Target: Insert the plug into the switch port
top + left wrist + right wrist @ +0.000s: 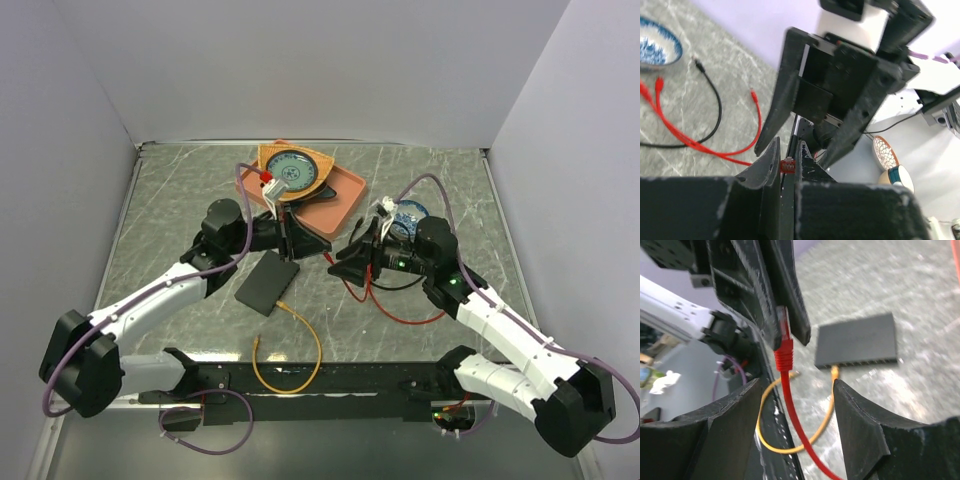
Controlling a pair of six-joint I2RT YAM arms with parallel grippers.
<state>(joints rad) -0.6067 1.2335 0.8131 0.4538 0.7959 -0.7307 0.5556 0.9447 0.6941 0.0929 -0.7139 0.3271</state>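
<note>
The left claw (786, 156) is clamped shut on the red plug (784, 347). In the right wrist view the plug hangs between those fingers at upper centre, its red cable (795, 430) trailing down. That cable passes between the fingers of the right claw (797, 385), which stand wide apart at the bottom of the frame and touch nothing.

The plug is up off the desk (180, 200) and apart from the switch (267, 283). From overhead, that flat black box lies just left of centre. Its ports (860, 361) run along the long edge that faces lower right. A yellow cable (300, 340) already sits in one of them and loops down toward the bottom of the view. I can't tell which port is which from here.

The orange tray (345, 195) sits at upper centre of the overhead view, behind the two claws. In it is a round blue-patterned dish (292, 172) on an orange piece.

A small blue-and-white bowl (412, 212) stands on the desk right of the tray, beside the right arm. More red cable and a black cable (715, 110) lie loose near it.
</note>
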